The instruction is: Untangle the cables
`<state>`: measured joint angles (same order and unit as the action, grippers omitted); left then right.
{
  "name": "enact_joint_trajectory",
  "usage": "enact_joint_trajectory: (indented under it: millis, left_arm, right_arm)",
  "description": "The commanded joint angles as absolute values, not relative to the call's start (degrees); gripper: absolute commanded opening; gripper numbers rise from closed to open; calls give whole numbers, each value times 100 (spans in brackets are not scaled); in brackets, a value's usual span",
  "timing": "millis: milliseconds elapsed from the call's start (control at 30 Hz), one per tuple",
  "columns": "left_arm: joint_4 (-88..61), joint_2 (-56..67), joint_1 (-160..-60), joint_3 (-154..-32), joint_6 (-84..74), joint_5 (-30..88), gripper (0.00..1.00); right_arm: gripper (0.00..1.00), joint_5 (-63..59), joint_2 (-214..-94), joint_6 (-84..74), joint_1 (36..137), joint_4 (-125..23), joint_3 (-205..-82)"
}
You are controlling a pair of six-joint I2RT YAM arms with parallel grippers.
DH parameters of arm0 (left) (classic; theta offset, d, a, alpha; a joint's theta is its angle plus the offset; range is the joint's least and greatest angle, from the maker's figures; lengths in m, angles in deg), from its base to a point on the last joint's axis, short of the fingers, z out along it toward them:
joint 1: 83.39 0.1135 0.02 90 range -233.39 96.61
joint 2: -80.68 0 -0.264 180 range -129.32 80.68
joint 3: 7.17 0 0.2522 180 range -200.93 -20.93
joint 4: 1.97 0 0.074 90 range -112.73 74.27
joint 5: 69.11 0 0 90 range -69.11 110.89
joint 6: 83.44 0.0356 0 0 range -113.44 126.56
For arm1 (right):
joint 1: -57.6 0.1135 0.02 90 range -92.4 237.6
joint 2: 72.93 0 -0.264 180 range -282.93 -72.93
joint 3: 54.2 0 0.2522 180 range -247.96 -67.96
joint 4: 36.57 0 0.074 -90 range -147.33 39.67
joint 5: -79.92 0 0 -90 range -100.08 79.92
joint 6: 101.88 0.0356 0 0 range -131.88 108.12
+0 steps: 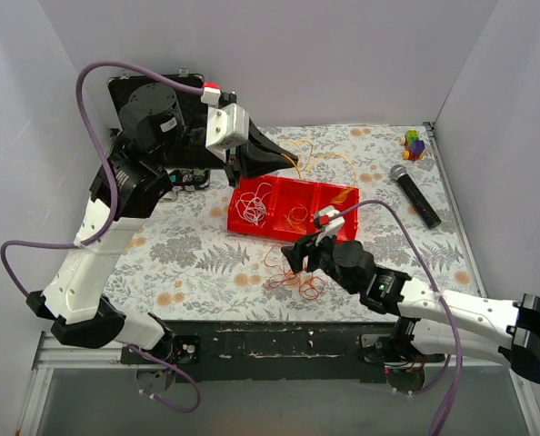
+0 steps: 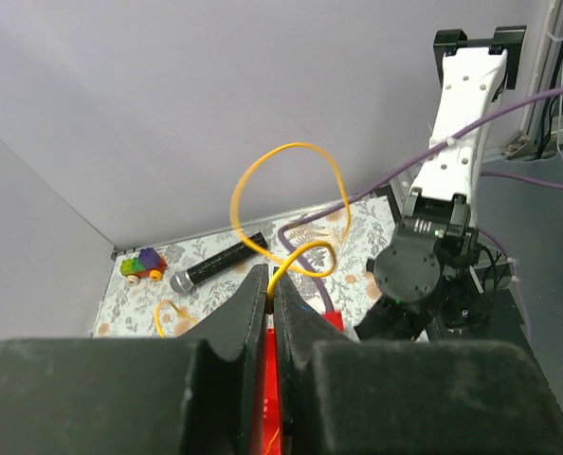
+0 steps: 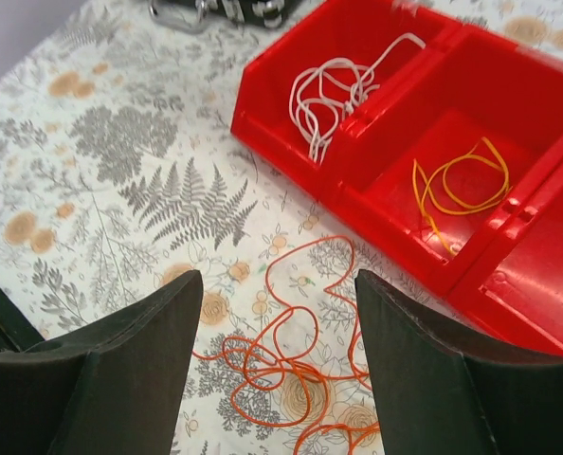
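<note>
Cables are found in four places. We note an orange clump loose on the tabletop, just on the near side of the red tray. White strands lie in the tray's left compartment and a yellow coil in its middle one. A yellow strand is held in the air off the middle of the tray's far side.

The orange clump is the item outstanding. It lies directly beneath the right hand, whose fingers stand wide apart and hold nothing, one to either side of the tangle. One long loop runs out of the clump toward the tray, so we judge its long axis near-to-far, across the line between the fingers. The right hand is plainly the nearer; the left hand is well apart, beyond the tray. In our judgement a straight descent would set the fingers astride the mass.

The left hand is pinched closed on the yellow strand. From the fingertips the strand rises, loops and trails rightward along the tray's far side, long axis left-to-right. Where its free end lands we cannot tell.

A microphone lies on the tabletop at far right.
</note>
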<state>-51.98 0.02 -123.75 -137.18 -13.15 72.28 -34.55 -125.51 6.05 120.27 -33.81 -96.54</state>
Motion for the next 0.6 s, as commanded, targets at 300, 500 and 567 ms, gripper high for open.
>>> enact_joint_trajectory:
  millis: [300, 500, 567]
  left_arm:
    - [-2832, 702, -12391, -11220, -1664, 5255, 0]
    - [-1688, 475, -12391, -10338, -1928, 4866, 0]
    - [-1443, 325, -12391, -10180, -2042, 4831, 0]
  right_arm:
    - [70, -4163, -12148, 1404, 12026, -3089, -8890]
    - [69, -4435, -10995, 1879, 12044, -4161, -8458]
    - [69, -4549, -10714, 2002, 12044, -4469, -8387]
